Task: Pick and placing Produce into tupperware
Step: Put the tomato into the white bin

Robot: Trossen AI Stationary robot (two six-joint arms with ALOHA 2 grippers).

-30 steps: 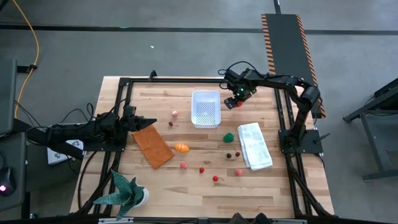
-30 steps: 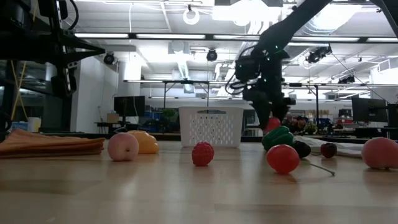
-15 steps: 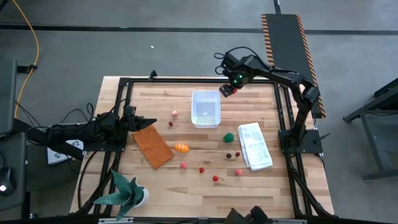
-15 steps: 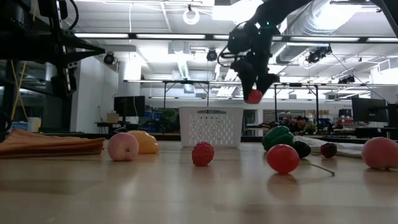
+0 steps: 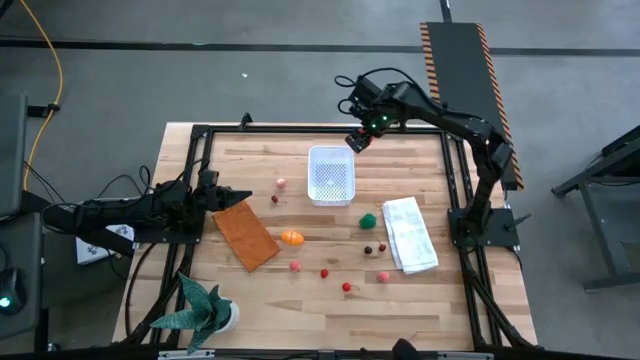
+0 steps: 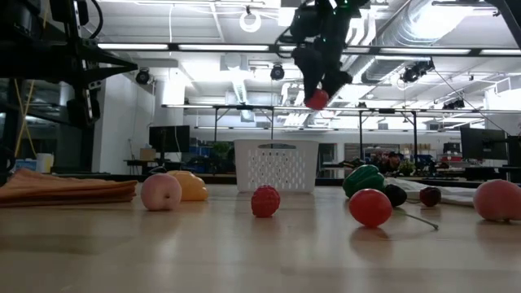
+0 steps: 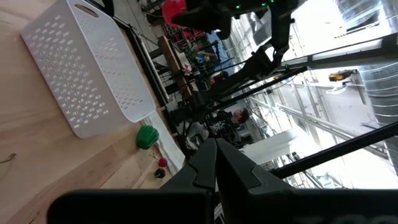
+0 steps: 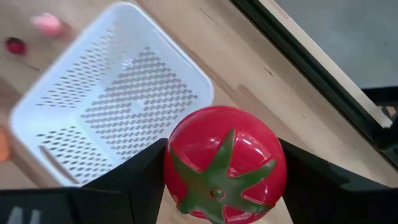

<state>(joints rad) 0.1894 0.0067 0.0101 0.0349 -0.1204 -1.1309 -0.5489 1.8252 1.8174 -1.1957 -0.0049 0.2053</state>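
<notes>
My right gripper [image 5: 352,140] hangs high over the table's far side, just beyond the far right corner of the tupperware [image 5: 332,173], a white perforated tub. It is shut on a red tomato [image 6: 317,99] with a green star top. More produce lies on the wood: an orange piece [image 5: 291,237], a green piece [image 5: 369,220], and several small red, pink and dark berries such as one red berry [image 5: 324,272]. My left gripper [image 5: 245,196] waits shut at the table's left side, pointing level. My right gripper pinches the tomato between its two fingers, one on each opposite side [image 8: 171,168]. The fingers [image 8: 140,180] come from above, slanting steeply down. The tomato's green top faces the wrist camera. It hangs lifted clear, high above the table.
An orange-brown flat rectangle [image 5: 245,233] lies near my left gripper. A folded white cloth [image 5: 410,233] lies at the right, and a green spiky plant [image 5: 205,310] stands at the near left corner. A black frame [image 5: 300,129] runs along the table's edges.
My right gripper has risen well above the table with the tomato, lifting it clear of the wood to the right of the tub. It has also drifted toward the table's far left, tipping a little steeper.
</notes>
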